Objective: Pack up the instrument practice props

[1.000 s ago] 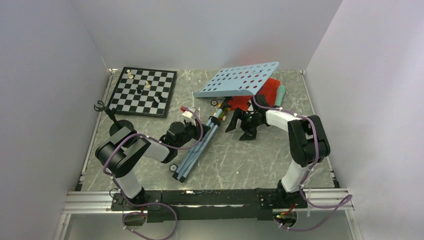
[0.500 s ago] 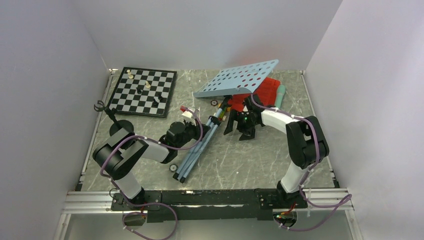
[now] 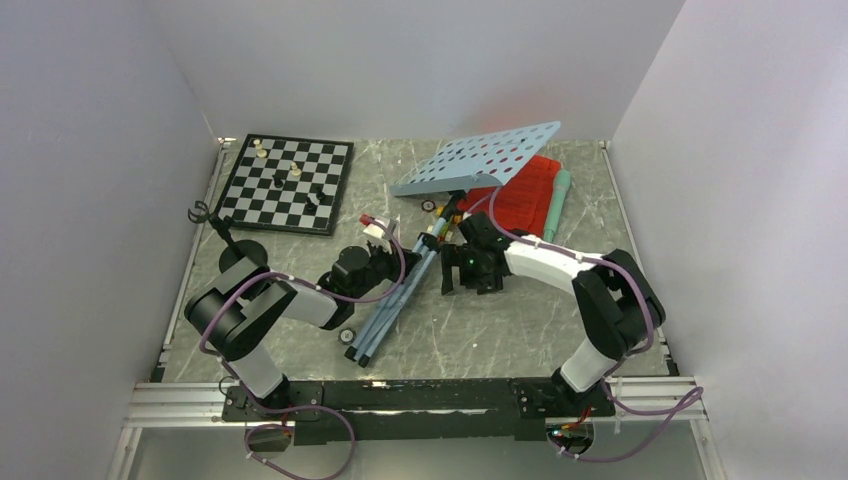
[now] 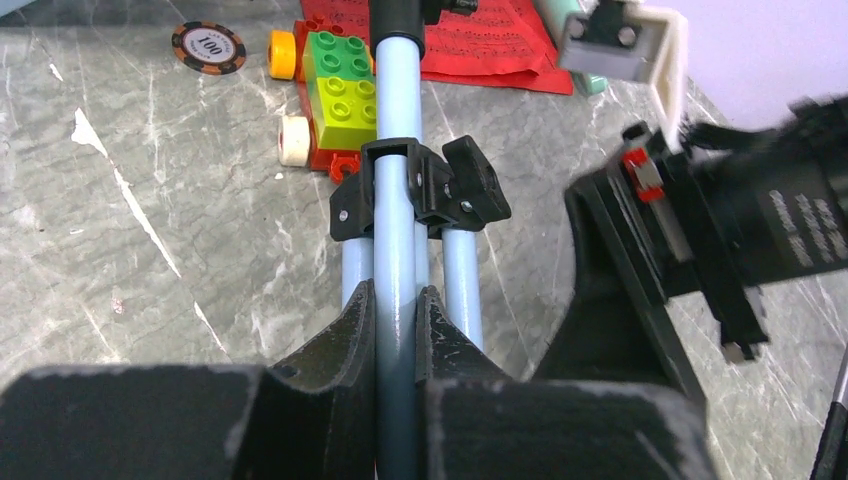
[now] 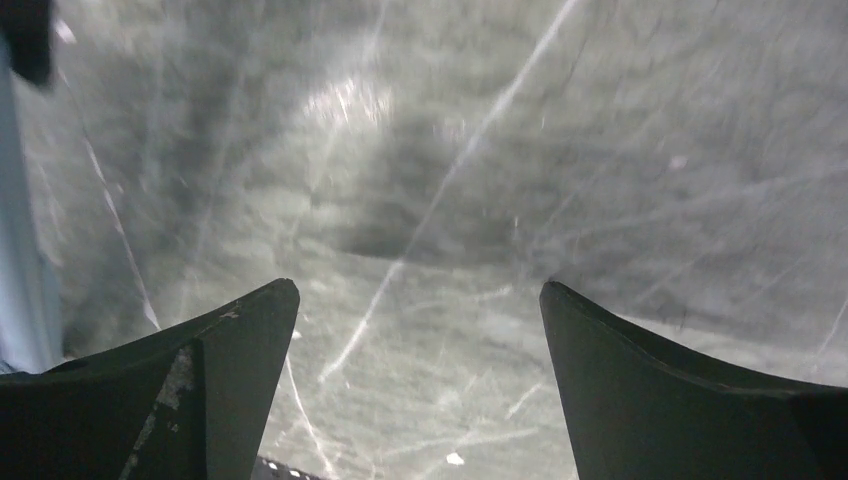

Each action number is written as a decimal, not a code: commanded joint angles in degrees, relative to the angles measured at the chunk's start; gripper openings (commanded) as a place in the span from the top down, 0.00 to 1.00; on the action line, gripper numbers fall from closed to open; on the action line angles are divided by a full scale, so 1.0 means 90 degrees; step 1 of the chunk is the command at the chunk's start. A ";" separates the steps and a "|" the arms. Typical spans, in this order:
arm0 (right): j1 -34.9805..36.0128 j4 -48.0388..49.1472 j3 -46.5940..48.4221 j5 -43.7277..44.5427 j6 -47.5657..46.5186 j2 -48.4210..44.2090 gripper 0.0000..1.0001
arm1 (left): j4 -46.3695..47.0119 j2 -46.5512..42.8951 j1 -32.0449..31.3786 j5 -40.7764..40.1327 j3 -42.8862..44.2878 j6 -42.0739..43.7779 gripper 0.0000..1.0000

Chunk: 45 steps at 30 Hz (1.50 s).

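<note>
Swings the right gripper (image 5: 418, 290) a little toward the near edge, jaws spread wide above the grey marble table (image 3: 520, 320), to just beside the folded legs of the light blue perforated music stand (image 3: 480, 160) lying from mid-table toward the far edge, and pinches one leg in the left gripper (image 4: 397, 300).

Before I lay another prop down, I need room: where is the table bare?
Bare marble lies near, between the tripod legs and the right arm, and at the back between the chessboard and the stand's blue desk. Crowded: under that desk, with red pages, block toy.
</note>
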 commanded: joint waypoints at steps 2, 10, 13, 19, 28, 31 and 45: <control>0.0297 -0.1074 -0.0685 0.0340 -0.0140 -0.0179 0.03 | 0.1149 -0.0348 -0.0135 0.0159 0.0034 0.0448 1.00; 0.0316 -0.1248 -0.0791 -0.0104 -0.0214 -0.1681 0.03 | 0.1131 -0.0288 -0.0141 0.0171 0.0090 0.0472 1.00; 0.0311 -0.1371 -0.0611 -0.0182 -0.0217 -0.2008 0.03 | 0.1145 -0.0237 -0.0135 0.0175 0.0091 0.0459 1.00; 0.0316 -0.1395 -0.0192 -0.0400 -0.0201 -0.2293 0.03 | 0.1110 -0.0228 -0.0138 0.0177 0.0071 0.0458 1.00; 0.0259 0.0056 -0.0014 -0.0596 -0.0082 -0.3279 0.01 | 0.0978 -0.0007 -0.0188 0.0378 0.0193 0.0205 1.00; 0.0243 0.0289 0.0022 -0.0583 -0.0136 -0.3317 0.01 | 0.0917 0.0097 -0.0204 0.0486 0.0271 0.0171 1.00; 0.0209 0.0687 0.0047 -0.0264 -0.0439 -0.3952 0.01 | 0.0335 -0.0103 -0.0204 0.0736 0.0330 0.0185 0.30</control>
